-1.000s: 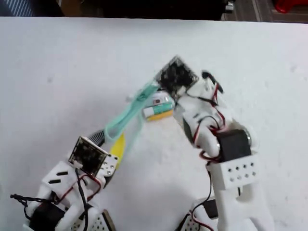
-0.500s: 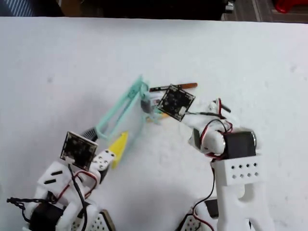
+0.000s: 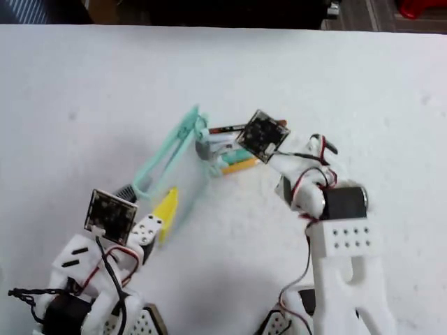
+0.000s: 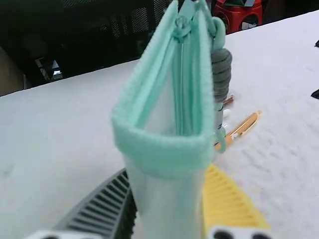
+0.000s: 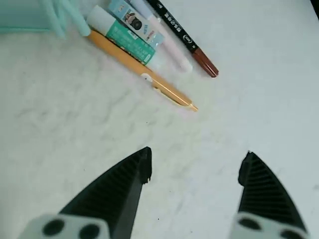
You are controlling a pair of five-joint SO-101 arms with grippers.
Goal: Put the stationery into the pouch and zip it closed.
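The mint pouch [image 4: 164, 129] was held upright on its narrow edge above the white counter [image 3: 363, 84], its near end clenched in the left end effector [image 4: 167, 214] between a grey and a yellow finger. Its zip was seen undone and the mouth spread; what lay inside could not be made out. The stationery was left out on the counter just beside the pouch's far end: an orange pen [image 5: 144, 74], a teal-labelled tube [image 5: 127, 42], a pale pen [image 5: 167, 50] and a dark marker [image 5: 182, 37]. The right end effector [image 5: 197, 155] was held released over bare counter near them. Over the last second the pouch's far end had been swung away from the right arm
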